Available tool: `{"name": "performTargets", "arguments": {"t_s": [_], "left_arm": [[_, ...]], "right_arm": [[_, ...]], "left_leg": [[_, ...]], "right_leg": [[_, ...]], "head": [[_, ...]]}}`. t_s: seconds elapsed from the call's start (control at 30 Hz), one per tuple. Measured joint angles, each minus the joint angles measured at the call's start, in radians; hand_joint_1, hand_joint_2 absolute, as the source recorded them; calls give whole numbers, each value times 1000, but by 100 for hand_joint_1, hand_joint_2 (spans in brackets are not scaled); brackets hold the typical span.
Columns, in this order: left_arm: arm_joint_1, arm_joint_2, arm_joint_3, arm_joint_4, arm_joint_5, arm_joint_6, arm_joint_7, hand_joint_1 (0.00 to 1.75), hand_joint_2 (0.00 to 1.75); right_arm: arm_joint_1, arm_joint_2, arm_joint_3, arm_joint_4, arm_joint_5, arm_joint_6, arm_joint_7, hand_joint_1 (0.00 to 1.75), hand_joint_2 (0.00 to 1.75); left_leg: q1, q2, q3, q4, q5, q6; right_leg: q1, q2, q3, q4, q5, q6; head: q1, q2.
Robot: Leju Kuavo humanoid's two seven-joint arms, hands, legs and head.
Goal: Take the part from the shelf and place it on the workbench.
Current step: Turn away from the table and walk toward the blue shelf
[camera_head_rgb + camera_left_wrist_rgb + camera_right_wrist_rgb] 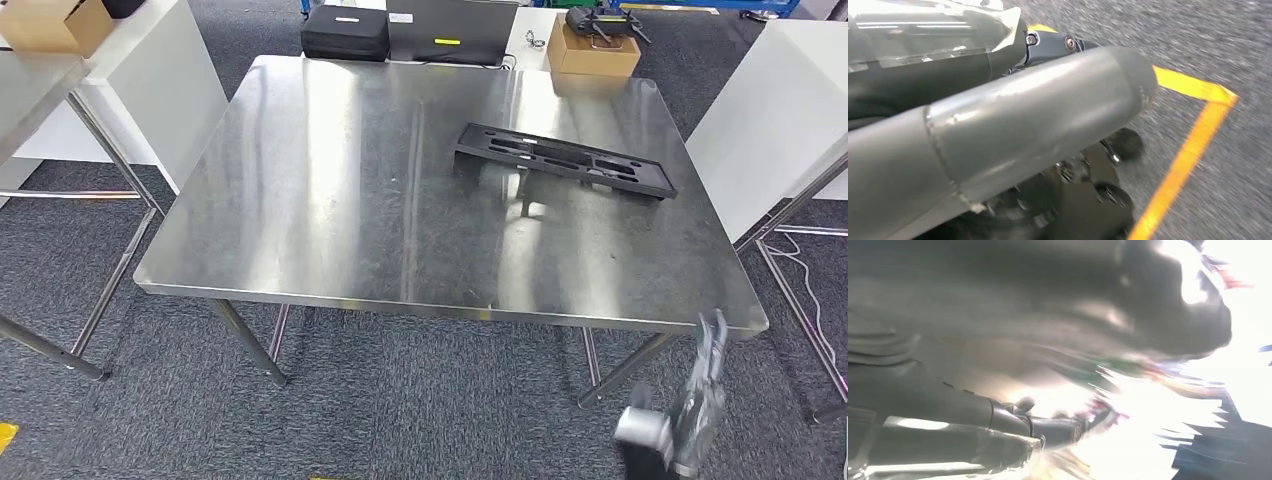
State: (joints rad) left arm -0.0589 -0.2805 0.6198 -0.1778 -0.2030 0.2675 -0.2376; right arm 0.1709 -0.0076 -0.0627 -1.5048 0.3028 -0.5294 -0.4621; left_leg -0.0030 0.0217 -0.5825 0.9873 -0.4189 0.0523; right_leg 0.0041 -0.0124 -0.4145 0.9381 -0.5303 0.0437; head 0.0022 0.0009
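The part (565,160), a long flat black tray with cut-outs, lies on the steel workbench (330,200) toward its far right. My right hand (700,395) hangs below the bench's near right corner, blurred, its fingers pointing up and holding nothing. In the right wrist view the right hand (998,425) is a smear against bright glare. My left hand (1013,125) hangs over the carpet in the left wrist view, thumb stretched out, with nothing in it.
Behind the bench stand a black case (345,32), a dark laptop-like unit (450,30) and a cardboard box (592,48). White tables flank it on the left (150,80) and right (770,100). Yellow floor tape (1193,150) crosses the grey carpet.
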Motion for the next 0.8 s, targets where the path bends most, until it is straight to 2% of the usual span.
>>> {"name": "performTargets", "arguments": {"t_s": [0.03,0.1,0.13,0.17,0.2,0.23,0.27,0.3,0.33,0.37,0.4,0.43,0.47,0.5,0.6,0.63,0.67,0.7,0.77,0.8], "left_arm": [[-2,0,6,0,3,-3,-4,0,0],[3,-1,17,0,8,-5,-8,0,0],[9,0,22,0,9,-5,-8,0,0],[14,0,26,0,9,-4,-8,0,0],[16,1,30,0,9,-4,-7,0,0],[17,1,33,0,9,-4,-7,0,0],[16,2,34,0,9,-5,-7,0,0],[15,2,36,0,8,-5,-7,0,0],[14,3,37,0,8,-4,-7,0,0],[14,4,38,0,8,-4,-7,0,0],[13,5,38,0,8,-4,-7,0,0],[11,6,38,0,8,-4,-7,0,0],[10,6,38,0,8,-5,-7,0,0],[9,6,38,0,7,-5,-7,0,0],[9,7,38,0,6,-5,-8,0,0],[8,6,38,0,4,-5,-8,0,0],[8,6,38,0,2,-5,-7,0,0],[8,6,38,0,-2,-6,-6,0,0],[8,6,38,0,-12,-7,-3,0,0],[8,6,37,0,-19,-8,1,0,0]], "right_arm": [[-50,-6,-102,186,-206,18,2,0,0],[-115,6,-339,516,-622,12,-18,0,0],[-138,23,-437,633,-771,-1,-22,0,0],[-154,40,-515,729,-877,-16,-21,0,0],[-164,54,-567,810,-928,-29,-15,0,0],[-171,66,-596,876,-931,-40,-8,0,0],[-176,76,-614,935,-872,-50,-1,0,0],[-180,83,-625,985,-782,-56,4,0,0],[-187,88,-634,1029,-682,-59,7,0,0],[-194,92,-645,1070,-589,-61,9,0,0],[-202,93,-654,1101,-534,-63,10,0,0],[-210,93,-661,1127,-506,-66,12,0,0],[-218,93,-666,1150,-494,-71,16,0,0],[-224,93,-669,1169,-488,-76,22,0,0],[-234,98,-670,1215,-445,-87,64,0,0],[-234,100,-665,1226,-425,-90,84,0,0],[-233,102,-658,1237,-400,-92,106,0,0],[-233,104,-646,1248,-366,-94,134,0,0],[-230,106,-604,1270,-266,-79,224,0,0],[-228,106,-571,1280,-200,-52,289,0,0]], "left_leg": [[0,-8,-3,-2,10,-4],[2,-26,-13,2,15,-12],[3,-29,-24,22,-5,-18],[4,-28,-40,62,-41,-22],[5,-27,-60,120,-87,-27],[6,-27,-83,189,-133,-33],[6,-27,-99,249,-163,-38],[8,-26,-102,282,-174,-43],[10,-26,-86,279,-166,-46],[13,-25,-50,235,-144,-48],[16,-24,-1,166,-122,-49],[17,-25,44,100,-106,-47],[17,-26,74,52,-95,-42],[15,-27,88,27,-93,-37],[9,-27,77,11,-81,-12],[9,-26,71,7,-73,-2],[10,-24,64,2,-64,7],[11,-23,55,0,-55,13],[7,-22,34,0,-40,18],[6,-21,23,1,-33,17]], "right_leg": [[2,-13,1,-13,-1,-8],[-7,-36,-1,-23,13,-26],[-11,-41,-4,-27,23,-37],[-15,-41,-10,-29,34,-45],[-15,-38,-21,-25,39,-49],[-15,-34,-35,-18,44,-53],[-15,-30,-47,-11,46,-52],[-16,-27,-59,-3,48,-51],[-17,-25,-70,6,50,-50],[-19,-23,-79,14,50,-49],[-19,-22,-84,23,51,-47],[-18,-21,-92,31,52,-44],[-16,-21,-97,36,53,-40],[-13,-21,-99,41,55,-34],[-10,-19,-109,46,65,-11],[-10,-15,-119,60,54,-8],[-11,-9,-135,92,29,-10],[-14,-4,-159,147,-7,-14],[-16,3,-208,278,-77,-19],[-17,4,-217,319,-93,-15]], "head": [[1,0],[12,0],[18,0],[19,0],[18,0],[17,0],[17,0],[16,0],[15,0],[15,0],[14,0],[14,0],[16,0],[18,0],[20,0],[20,0],[22,0],[22,0],[24,0],[24,0]]}}
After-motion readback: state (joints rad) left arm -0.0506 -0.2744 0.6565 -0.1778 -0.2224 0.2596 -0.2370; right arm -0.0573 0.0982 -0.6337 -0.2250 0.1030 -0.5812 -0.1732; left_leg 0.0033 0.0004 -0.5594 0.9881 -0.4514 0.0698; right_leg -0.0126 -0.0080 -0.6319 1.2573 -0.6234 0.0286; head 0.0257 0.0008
